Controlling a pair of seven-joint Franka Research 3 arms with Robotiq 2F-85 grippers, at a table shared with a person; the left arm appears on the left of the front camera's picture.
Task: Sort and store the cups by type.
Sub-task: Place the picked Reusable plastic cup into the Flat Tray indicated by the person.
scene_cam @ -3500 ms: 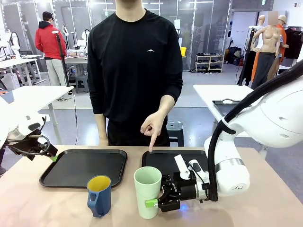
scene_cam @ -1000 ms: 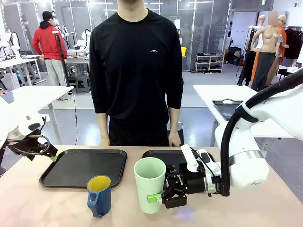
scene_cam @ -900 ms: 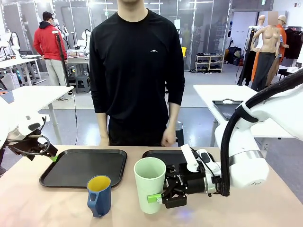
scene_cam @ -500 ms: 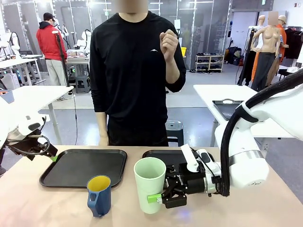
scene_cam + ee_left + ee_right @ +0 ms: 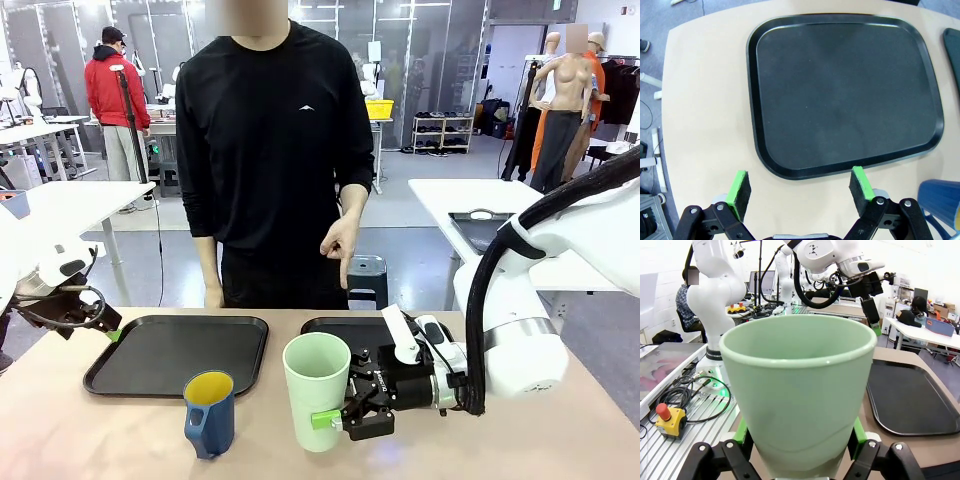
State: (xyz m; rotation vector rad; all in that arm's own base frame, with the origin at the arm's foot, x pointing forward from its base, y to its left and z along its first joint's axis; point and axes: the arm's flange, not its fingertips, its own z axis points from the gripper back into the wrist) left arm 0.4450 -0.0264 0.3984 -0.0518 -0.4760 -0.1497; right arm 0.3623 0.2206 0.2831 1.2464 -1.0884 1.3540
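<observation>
The tall mint-green tumbler (image 5: 316, 388) is held upright in the air near the table's front edge, with my right gripper (image 5: 342, 412) shut on its lower half from the right. In the right wrist view the tumbler (image 5: 799, 385) sits between both green pads (image 5: 742, 432). To its left stands the dark blue cup (image 5: 209, 412), yellow inside, handle facing left, free of both grippers. My left gripper (image 5: 100, 322) hangs open at the far left, beside the left tray. In its wrist view the left gripper (image 5: 800, 186) is open over bare table, with the blue cup's rim (image 5: 939, 200) at bottom right.
Two black trays lie side by side: the left tray (image 5: 176, 352) (image 5: 840, 90) and the right tray (image 5: 340, 330), both bare. The person stands at the far edge, one hand (image 5: 338, 240) pointing down above the right tray.
The person's hand went up to chest height, then came down and now points downward over the right tray. Since the earliest frame the tumbler has shifted slightly right in my right gripper. Left arm unmoved.
</observation>
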